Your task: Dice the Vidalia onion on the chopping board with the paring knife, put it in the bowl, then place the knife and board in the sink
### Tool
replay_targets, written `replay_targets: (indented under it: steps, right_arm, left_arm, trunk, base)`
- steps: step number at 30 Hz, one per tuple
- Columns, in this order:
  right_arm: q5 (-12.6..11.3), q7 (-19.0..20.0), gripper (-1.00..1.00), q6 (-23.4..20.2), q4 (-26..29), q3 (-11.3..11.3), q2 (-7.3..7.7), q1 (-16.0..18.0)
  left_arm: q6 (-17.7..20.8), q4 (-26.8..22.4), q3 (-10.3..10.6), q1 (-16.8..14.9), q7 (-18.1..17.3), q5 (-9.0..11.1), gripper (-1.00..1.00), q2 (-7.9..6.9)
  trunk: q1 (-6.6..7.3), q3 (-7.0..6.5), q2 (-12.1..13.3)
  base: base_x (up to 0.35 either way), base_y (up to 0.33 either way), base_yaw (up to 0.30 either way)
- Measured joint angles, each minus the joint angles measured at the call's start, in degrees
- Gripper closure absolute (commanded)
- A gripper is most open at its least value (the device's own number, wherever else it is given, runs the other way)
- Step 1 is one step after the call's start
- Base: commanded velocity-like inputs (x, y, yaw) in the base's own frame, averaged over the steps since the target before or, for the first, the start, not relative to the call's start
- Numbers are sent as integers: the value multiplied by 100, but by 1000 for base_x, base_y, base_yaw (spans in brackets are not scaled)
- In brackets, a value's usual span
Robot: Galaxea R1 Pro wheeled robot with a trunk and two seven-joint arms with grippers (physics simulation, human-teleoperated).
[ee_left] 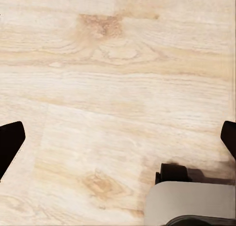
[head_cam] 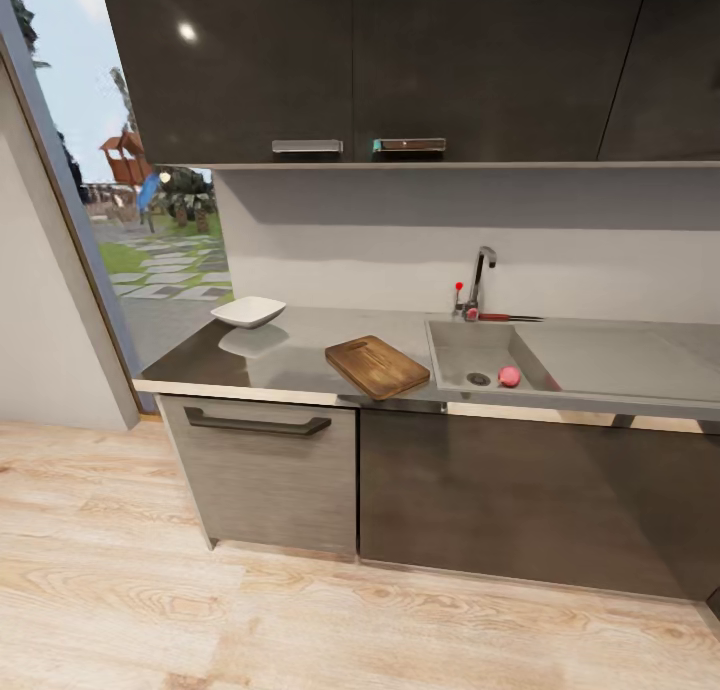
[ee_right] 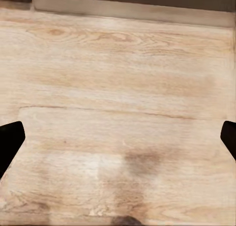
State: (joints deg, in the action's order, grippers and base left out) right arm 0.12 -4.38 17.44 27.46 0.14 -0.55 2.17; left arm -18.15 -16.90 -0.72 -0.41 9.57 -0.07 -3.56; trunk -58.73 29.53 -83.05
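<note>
Both end effectors, left [ee_left: 118, 137] and right [ee_right: 118, 137], hang spread wide and empty over the floor [ee_left: 98, 64]. The onion [head_cam: 509, 376] lies in the sink [head_cam: 470, 345] beside the drain, right of the board [head_cam: 377, 366]; the knife [head_cam: 505, 317] rests behind, the bowl [head_cam: 248, 311] far left.

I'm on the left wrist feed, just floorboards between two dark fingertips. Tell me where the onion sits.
Observer: In the head view the Vidalia onion lies in the sink basin, beside the drain.
Operator: Give me the knife's spot.
Observer: The paring knife lies on the rim behind the basin, next to the faucet, blade pointing away from it.
Operator: Now the board and bowl.
Observer: The chopping board lies flat on the countertop just left of the sink; the bowl stands farther left, near the counter's end.
Operator: Report the other gripper.
Observer: The right gripper is open over bare wooden floor, holding nothing.
</note>
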Motion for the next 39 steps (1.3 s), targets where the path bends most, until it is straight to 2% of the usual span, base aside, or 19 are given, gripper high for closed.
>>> replay_targets:
  steps: [2, 6, 8, 10, 15, 25, 30, 39]
  right_arm:
    - [2, -1, -100, 357, -12, 5, 0, 0]
    - [1, -5, -100, 771, -21, 7, 0, 1]
    - [1, -6, -100, 848, -20, 8, -2, 0]
    - [-1, -6, -100, 932, -23, 13, -9, 0]
    - [-4, -6, -100, 978, -27, 20, -12, 0]
    - [0, -7, -100, 989, -27, 5, 2, 1]
    - [2, -7, -100, 990, -27, 4, 3, 1]
    - [1, -7, -100, 990, -27, 9, -6, 0]
  left_arm:
    - [-59, -211, 1, 0, -14, 9, -100, 35]
    - [-111, -528, -2, 0, -42, 24, -100, 141]
    - [-128, -634, -4, 0, -46, 27, -100, 206]
    - [-153, -856, -4, 0, -48, 28, -100, 335]
    - [-173, -1018, 16, 0, -48, 37, -100, 441]
    - [-176, -995, 28, 1, -46, 54, -100, 467]
    - [-176, -657, 10, 1, -45, 53, -100, 474]
    - [-179, -494, -8, 1, -43, 48, -100, 460]
  trunk:
    - [0, 0, 0]
    - [0, 0, 0]
    - [0, 0, 0]
    - [0, 0, 0]
    - [0, 0, 0]
    - [0, 0, 0]
    - [0, 0, 0]
    - [197, -161, 360]
  base:
    - [0, 0, 0]
    - [0, 0, 0]
    - [0, 0, 0]
    - [0, 0, 0]
    - [0, 0, 0]
    - [0, 0, 0]
    - [0, 0, 0]
    - [0, 0, 0]
